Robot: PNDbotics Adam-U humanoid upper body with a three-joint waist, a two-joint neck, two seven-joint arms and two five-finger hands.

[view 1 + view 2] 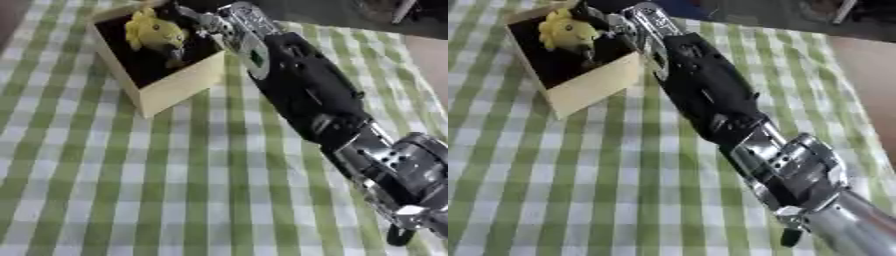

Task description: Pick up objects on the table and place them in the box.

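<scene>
The right arm [306, 95] reaches in from the lower right, stretched diagonally across the surface [131, 190], which is covered with a green and white checked cloth. Its robot hand [203, 21] reaches into a pale, open-topped box [179, 82] standing near the upper left. A yellow toy [154, 33] sits inside the dark interior of the box, just beside the fingers. Whether the fingers are curled round the toy or spread apart cannot be told. The left robot hand does not show.
</scene>
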